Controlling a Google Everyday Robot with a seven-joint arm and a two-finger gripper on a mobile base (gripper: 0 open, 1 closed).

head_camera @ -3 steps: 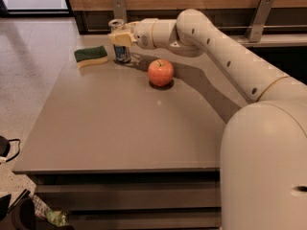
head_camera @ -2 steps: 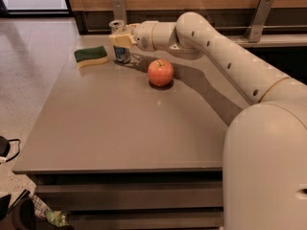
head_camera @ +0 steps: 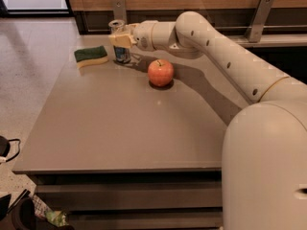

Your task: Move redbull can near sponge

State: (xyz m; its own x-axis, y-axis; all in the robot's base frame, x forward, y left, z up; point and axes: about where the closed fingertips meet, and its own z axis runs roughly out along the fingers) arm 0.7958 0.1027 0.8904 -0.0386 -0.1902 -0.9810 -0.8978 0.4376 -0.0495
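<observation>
The redbull can (head_camera: 122,55) stands upright at the far left of the table, its base on the tabletop and its silver top showing above the fingers. My gripper (head_camera: 119,39) reaches in from the right and is opening around the can's middle. The sponge (head_camera: 91,55), dark green over pale yellow, lies flat just left of the can with a small gap between them.
A red apple (head_camera: 160,72) sits on the table to the right of the can, under my forearm. The grey table (head_camera: 120,128) ends close behind the can, with a wooden wall and metal brackets (head_camera: 259,13) beyond. Clutter lies on the floor at the lower left.
</observation>
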